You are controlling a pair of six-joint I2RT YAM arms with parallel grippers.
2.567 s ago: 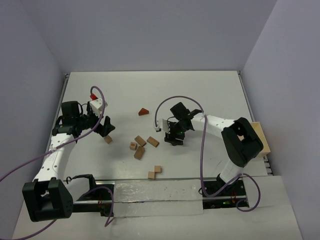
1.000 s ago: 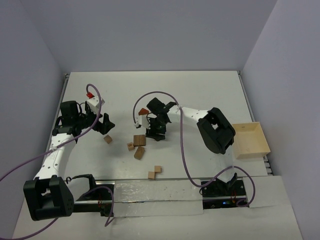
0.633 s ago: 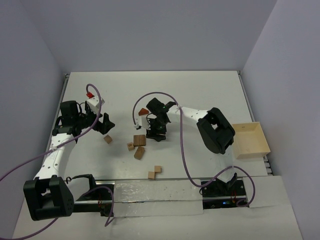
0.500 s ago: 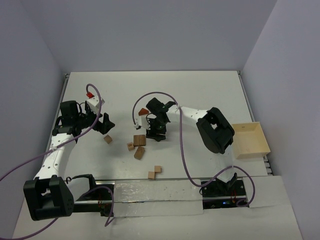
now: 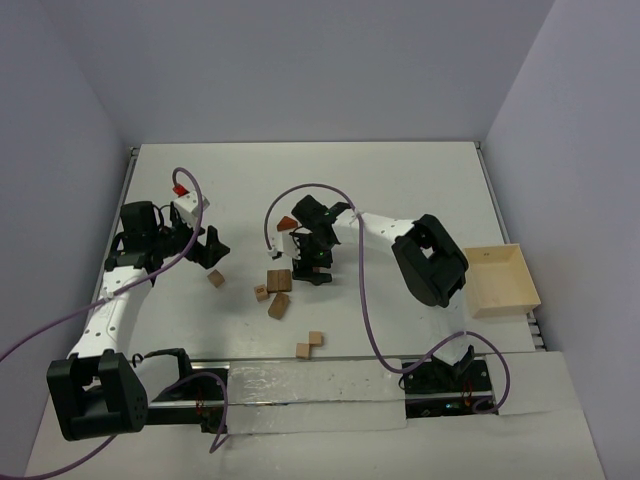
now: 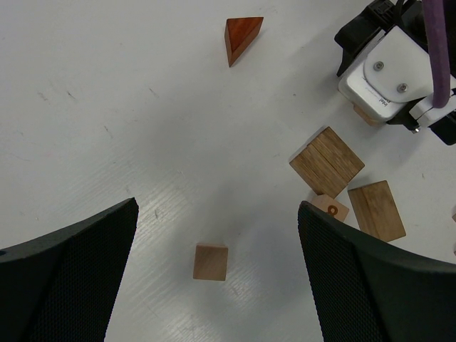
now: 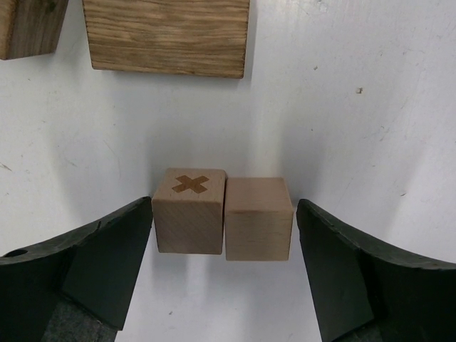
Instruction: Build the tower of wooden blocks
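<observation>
A white table (image 5: 400, 190) is strewn with wooden blocks. A reddish wedge (image 5: 287, 222) lies farthest back and a lone cube (image 5: 216, 279) to the left. Two bricks (image 5: 279, 305) lie mid-table. Two cubes (image 7: 258, 217) are set touching side by side, one marked with a cross. A pale tray (image 5: 497, 280) is placed at the right edge.

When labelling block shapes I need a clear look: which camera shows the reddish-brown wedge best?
The left wrist view: the reddish-brown wedge lies unobstructed, large enough that its triangular face is plain. The top external view shows it only as a small, distant speck. The right wrist view does not show it.
</observation>
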